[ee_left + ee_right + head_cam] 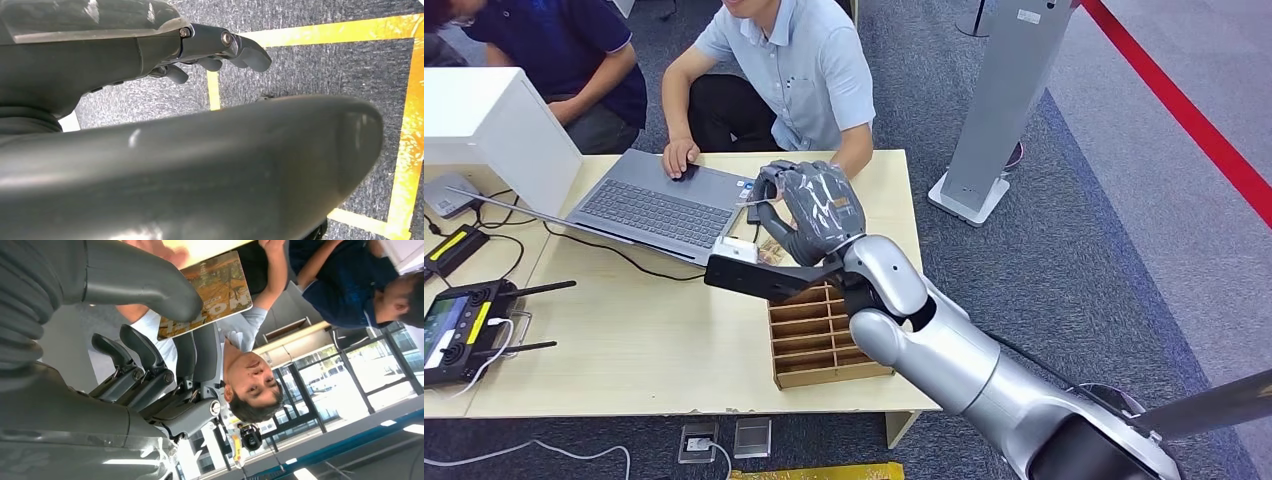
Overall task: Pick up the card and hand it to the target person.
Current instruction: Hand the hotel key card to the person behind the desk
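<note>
The right robot hand (809,205) is reaching out over the desk (654,330), past the wooden rack (819,340) and toward the person (789,70) in the light blue shirt sitting at the far edge. It is holding the card (210,292) pinched between its thick thumb (150,285) and the darker fingers (200,357), which is probably why the card is sticking out clear of the palm: an exposed edge gives the person something to take. From the right wrist, the card is pointing toward that person, whose own hand is sitting just beyond its far edge, so the handover is looking close, though I cannot tell whether they are touching it.

The card is a flat rectangle with a brown and orange printed picture and large pale lettering across it. It is looking thin and stiff, lying straight in the grip without bending. In the head view the back of the hand is covering most of it.

The left robot hand (210,50) is hanging beside the robot's body above grey carpet with yellow tape lines, its fingers curling loosely and holding nothing, likely kept out of the way.

The person's other hand is resting on a laptop (659,205), beside a second seated person in dark blue.
</note>
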`<state>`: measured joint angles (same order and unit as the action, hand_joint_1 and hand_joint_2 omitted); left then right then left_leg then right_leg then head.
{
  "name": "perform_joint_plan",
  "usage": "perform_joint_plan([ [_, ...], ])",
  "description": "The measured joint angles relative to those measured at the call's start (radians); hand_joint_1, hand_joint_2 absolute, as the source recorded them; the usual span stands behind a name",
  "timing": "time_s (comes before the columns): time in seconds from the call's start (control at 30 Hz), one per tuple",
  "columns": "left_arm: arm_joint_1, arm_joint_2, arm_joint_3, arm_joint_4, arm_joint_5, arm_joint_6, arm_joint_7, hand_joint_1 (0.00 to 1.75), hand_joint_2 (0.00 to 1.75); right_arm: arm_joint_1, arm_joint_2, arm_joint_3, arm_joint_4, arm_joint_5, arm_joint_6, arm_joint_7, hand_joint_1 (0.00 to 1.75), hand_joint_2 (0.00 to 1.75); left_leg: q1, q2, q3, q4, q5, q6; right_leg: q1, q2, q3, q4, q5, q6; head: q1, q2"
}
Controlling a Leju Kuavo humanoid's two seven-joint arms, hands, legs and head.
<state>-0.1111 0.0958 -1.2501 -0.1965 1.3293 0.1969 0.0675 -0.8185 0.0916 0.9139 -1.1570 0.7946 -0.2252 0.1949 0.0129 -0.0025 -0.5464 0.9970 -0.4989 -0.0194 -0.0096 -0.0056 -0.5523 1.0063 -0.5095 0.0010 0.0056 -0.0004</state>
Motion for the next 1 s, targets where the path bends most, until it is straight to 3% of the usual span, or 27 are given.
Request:
perform_joint_plan([
  [0.2, -0.002, 0.000, -0.008, 0.000, -0.003, -0.001, -0.005, 0.00, 0.00, -0.121, 0.051, 0.015, 0.283, -0.040, -0.026, -0.037, 1.66, 1.75, 0.000, 0.000, 0.000, 0.000, 0.000, 0.000, 0.000, -0.001, 0.000, 0.000, 0.000, 0.000, 0.000, 0.000],
  [0.47, -0.005, 0.001, -0.016, 0.000, -0.001, 0.000, -0.001, 0.00, 0.00, -0.169, 0.090, 0.036, 0.504, -0.022, -0.030, -0.004, 1.66, 1.75, 0.000, 0.000, -0.001, 0.000, 0.000, 0.000, 0.000, -0.001, -0.001, 0.000, 0.000, 0.000, 0.000, 0.000],
  [0.6, -0.004, 0.002, -0.017, 0.000, 0.001, 0.000, 0.004, 0.00, 0.00, -0.176, 0.104, 0.046, 0.567, -0.022, -0.030, -0.003, 0.00, 1.75, 0.000, 0.000, -0.001, 0.000, 0.000, 0.000, 0.000, -0.001, -0.001, 0.000, 0.000, 0.000, 0.000, 0.000],
  [1.0, -0.004, 0.003, -0.026, 0.001, 0.018, 0.003, -0.007, 0.00, 0.00, -0.196, 0.132, 0.066, 0.637, -0.053, -0.066, -0.031, 0.00, 1.75, 0.000, 0.000, 0.000, 0.000, 0.000, 0.000, 0.000, 0.000, -0.001, 0.000, 0.000, 0.000, 0.000, 0.000],
])
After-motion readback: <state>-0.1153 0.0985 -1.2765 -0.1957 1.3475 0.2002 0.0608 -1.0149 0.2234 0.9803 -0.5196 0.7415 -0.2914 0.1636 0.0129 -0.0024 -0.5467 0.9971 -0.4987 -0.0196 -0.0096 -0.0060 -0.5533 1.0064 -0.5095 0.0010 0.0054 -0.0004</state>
